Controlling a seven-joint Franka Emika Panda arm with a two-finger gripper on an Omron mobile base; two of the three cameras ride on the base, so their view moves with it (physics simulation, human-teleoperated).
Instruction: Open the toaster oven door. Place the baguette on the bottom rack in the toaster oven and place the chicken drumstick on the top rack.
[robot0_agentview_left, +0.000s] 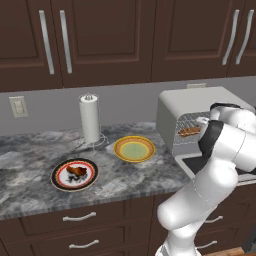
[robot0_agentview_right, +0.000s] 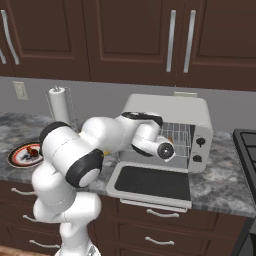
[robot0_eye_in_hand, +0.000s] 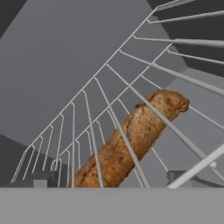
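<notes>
While the baguette (robot0_eye_in_hand: 131, 140) lies on the bottom rack (robot0_eye_in_hand: 197, 113) inside the toaster oven (robot0_agentview_right: 170, 112), the gripper (robot0_eye_in_hand: 118, 186) stands open, empty, its tips flanking the loaf's near end. The toaster oven door (robot0_agentview_right: 152, 184) hangs down flat. At nine o'clock along the counter (robot0_agentview_left: 30, 170), the chicken drumstick (robot0_agentview_left: 76, 173) rests on a plate (robot0_agentview_left: 60, 181).

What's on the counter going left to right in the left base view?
Drumstick plate → paper towel roll → yellow plate → toaster oven, baguette inside.
</notes>
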